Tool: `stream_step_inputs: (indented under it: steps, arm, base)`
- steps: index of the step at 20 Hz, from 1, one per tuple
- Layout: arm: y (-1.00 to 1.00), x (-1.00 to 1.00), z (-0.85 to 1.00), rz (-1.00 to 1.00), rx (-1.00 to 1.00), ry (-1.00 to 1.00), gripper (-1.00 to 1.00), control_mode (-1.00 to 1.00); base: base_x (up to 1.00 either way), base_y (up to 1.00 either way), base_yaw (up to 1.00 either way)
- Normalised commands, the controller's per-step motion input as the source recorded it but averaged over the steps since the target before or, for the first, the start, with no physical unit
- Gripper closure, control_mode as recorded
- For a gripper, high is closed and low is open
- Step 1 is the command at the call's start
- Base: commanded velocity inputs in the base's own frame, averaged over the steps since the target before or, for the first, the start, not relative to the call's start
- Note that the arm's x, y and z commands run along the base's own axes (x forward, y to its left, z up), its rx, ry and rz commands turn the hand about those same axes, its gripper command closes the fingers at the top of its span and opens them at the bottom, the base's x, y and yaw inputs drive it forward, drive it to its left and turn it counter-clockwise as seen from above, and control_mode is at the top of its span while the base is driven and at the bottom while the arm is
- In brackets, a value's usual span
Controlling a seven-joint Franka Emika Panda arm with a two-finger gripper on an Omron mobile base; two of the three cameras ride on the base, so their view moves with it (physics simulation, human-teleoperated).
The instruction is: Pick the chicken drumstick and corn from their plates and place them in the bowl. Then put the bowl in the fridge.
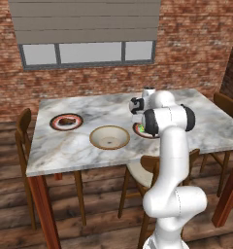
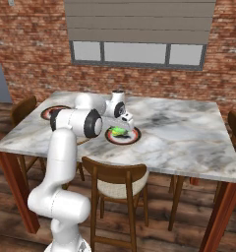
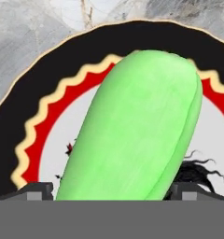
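The green corn lies on the right ringed plate, on the marble table's near side. My gripper is lowered over it and open, one finger tip at each side of the cob. The base views show the corn under my hand on that plate. The dark drumstick rests on the left plate. The tan bowl stands between the two plates, with nothing in it. The fridge is out of view.
The marble table has wooden chairs around it: one at the near edge under my arm, one at the left end, one at the right. A brick wall with a window stands behind.
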Motion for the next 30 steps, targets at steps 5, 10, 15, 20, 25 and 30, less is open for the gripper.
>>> stream_step_inputs:
  steps: [5, 10, 15, 20, 25, 30]
  arm:
    - [0.0, -0.17, -0.16, 0.0, 0.0, 0.02, 1.0, -1.0]
    - [0.13, -0.21, 0.01, 0.0, -0.03, 0.0, 1.0, -1.0]
    - [0.1, -0.22, 0.25, 0.0, 0.0, 0.0, 1.0, -1.0]
    - [0.13, -0.3, 0.56, 0.04, 0.0, 0.02, 1.0, -1.0]
    - [0.27, -0.48, 0.48, 0.07, 0.0, 0.0, 1.0, -1.0]
    - [0.36, -0.64, 0.22, 0.01, 0.0, 0.0, 1.0, -1.0]
  base:
    - [0.0, 0.0, 0.0]
    - [0.0, 0.0, 0.0]
    - [0.0, 0.0, 0.0]
    - [0.0, 0.0, 0.0]
    - [0.0, 0.0, 0.0]
    - [0.0, 0.0, 0.0]
